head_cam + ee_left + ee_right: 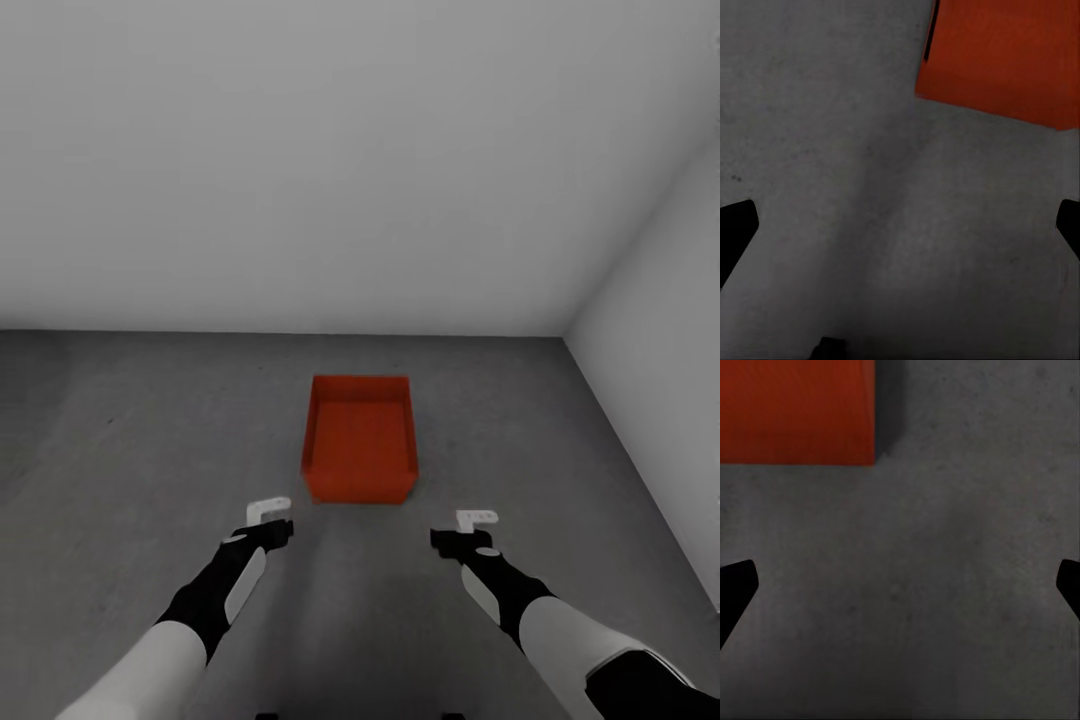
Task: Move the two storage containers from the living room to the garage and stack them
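One red bin (359, 438) on grey floor (120, 450), just ahead between left hand (270, 517) and right hand (470, 527); both released, empty.

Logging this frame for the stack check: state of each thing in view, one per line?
Red-orange rectangular plastic storage bin: upright on the dark grey concrete floor, open top, nothing inside, ungripped.
Left gripper: open, fingers spread wide, empty, just short of the bin's near wall.
Right gripper: open, fingers spread wide, empty, just short of the bin's near wall.
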